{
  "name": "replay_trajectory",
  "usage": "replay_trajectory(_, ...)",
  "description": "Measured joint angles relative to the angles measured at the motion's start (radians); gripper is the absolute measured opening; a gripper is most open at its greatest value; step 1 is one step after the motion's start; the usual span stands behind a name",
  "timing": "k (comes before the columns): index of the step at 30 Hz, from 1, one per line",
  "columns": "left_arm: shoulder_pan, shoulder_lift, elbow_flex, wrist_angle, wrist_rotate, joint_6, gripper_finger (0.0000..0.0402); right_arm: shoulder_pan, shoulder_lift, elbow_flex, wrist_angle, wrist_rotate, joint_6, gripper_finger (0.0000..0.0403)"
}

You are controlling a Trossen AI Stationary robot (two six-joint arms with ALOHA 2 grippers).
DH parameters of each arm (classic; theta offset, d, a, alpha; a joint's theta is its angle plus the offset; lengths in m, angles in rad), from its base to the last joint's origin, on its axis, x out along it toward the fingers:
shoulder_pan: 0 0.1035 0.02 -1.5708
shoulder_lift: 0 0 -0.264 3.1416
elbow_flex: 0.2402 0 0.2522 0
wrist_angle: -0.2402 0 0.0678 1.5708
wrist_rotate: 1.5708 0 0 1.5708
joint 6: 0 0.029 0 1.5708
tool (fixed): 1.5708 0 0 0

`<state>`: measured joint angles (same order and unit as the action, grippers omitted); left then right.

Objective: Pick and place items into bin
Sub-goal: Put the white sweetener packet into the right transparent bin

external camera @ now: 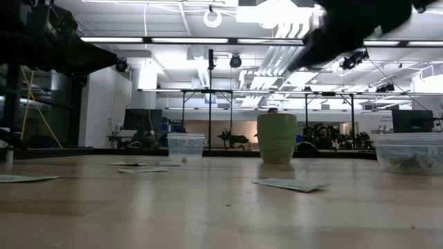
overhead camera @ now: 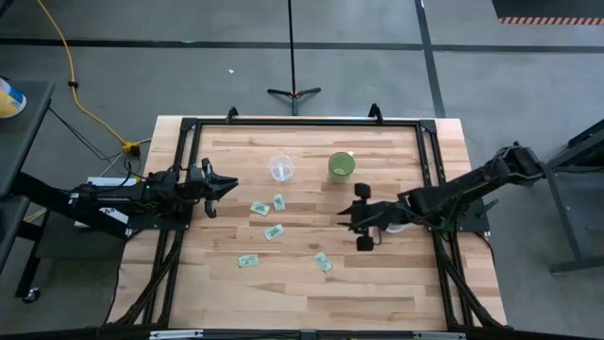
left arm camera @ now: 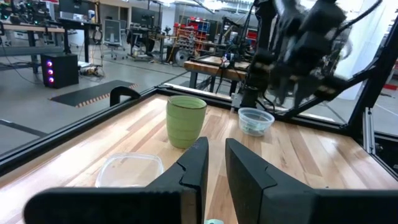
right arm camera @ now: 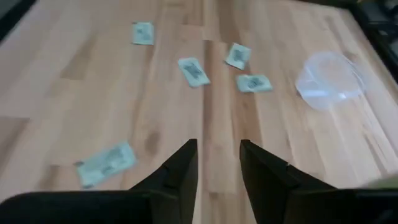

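Note:
Several pale green and white packets lie flat on the wooden table: two side by side (overhead camera: 260,208) (overhead camera: 279,202), one (overhead camera: 274,231) just nearer, one (overhead camera: 247,261) and one (overhead camera: 324,262) toward the near edge. The right wrist view shows them too, the closest packet (right arm camera: 106,163) beside my fingers. My right gripper (overhead camera: 347,217) (right arm camera: 219,155) hovers open right of the packets, above the table and pointing left. My left gripper (overhead camera: 226,184) (left arm camera: 216,155) waits at the left side, open by a narrow gap. A small clear bin (left arm camera: 255,120) (external camera: 412,152) holding something pale stands under the right arm.
A clear empty container (overhead camera: 281,168) (right arm camera: 329,79) and a green cup (overhead camera: 342,166) (left arm camera: 186,120) stand toward the far side. A black frame (overhead camera: 302,121) runs along the table's far and side edges. Bare wood lies between the packets and the near edge.

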<state>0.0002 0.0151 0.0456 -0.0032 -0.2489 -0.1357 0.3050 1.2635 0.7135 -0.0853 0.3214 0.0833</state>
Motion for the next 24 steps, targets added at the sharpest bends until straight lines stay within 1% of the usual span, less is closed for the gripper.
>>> replay_trajectory(4,0.0,0.0,0.0,0.0,0.0,0.0,0.0092,-0.01,-0.107,-0.206,0.193,0.007,0.055,0.0084)
replay_trajectory(7,0.0,0.0,0.0,0.001,0.0,0.0,0.0092,-0.01,-0.175,-0.29,0.288,0.01,0.09,0.0069)
replay_trajectory(9,0.0,0.0,0.0,0.001,0.0,0.0,0.0092,-0.01,-0.192,-0.306,0.321,0.005,0.097,0.0061)
replay_trajectory(11,0.0,0.0,0.0,0.001,0.0,0.0,0.0092,-0.006,-0.19,-0.288,0.32,-0.016,0.093,0.0055)
replay_trajectory(14,0.0,0.0,0.0,0.001,-0.001,0.0,0.0092,0.001,-0.144,-0.233,0.318,-0.066,0.066,0.0052)
replay_trajectory(17,0.0,0.0,0.0,0.001,-0.016,0.0,0.0092,0.013,-0.066,-0.17,0.315,-0.124,0.001,0.0063)
replay_trajectory(20,0.0,0.0,0.0,0.001,-0.025,0.0,0.0092,0.026,0.031,-0.105,0.306,-0.169,-0.055,0.0096)
replay_trajectory(24,0.0,0.0,0.0,0.001,-0.025,0.0,0.0092,0.032,0.159,-0.007,0.264,-0.175,-0.066,0.016)
